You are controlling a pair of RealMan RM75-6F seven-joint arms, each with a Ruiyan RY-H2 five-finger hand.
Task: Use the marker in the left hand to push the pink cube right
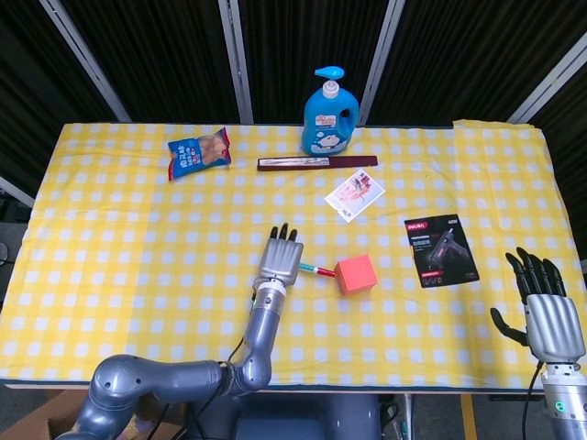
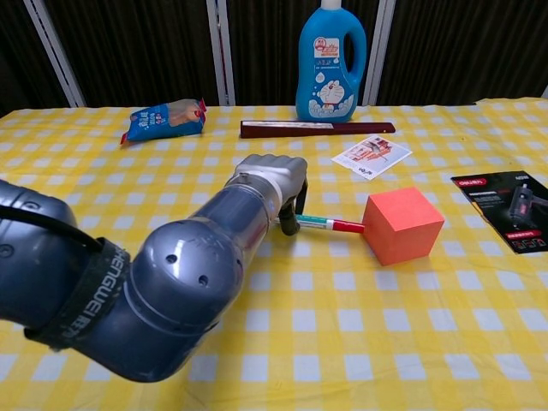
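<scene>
The pink cube (image 1: 355, 273) (image 2: 402, 224) sits on the yellow checked cloth, just right of centre. My left hand (image 1: 280, 258) (image 2: 274, 178) lies to its left and grips a marker (image 1: 317, 269) (image 2: 331, 224) with a green and red barrel. The marker points right and its red tip touches the cube's left face. My right hand (image 1: 541, 309) hovers at the front right corner with its fingers spread, holding nothing; the chest view does not show it.
A blue detergent bottle (image 1: 329, 113) stands at the back, with a dark flat bar (image 1: 317, 163) in front of it. A snack bag (image 1: 198, 152) lies back left. A white card (image 1: 354, 194) lies behind the cube and a black glue-gun package (image 1: 440, 249) lies right of it.
</scene>
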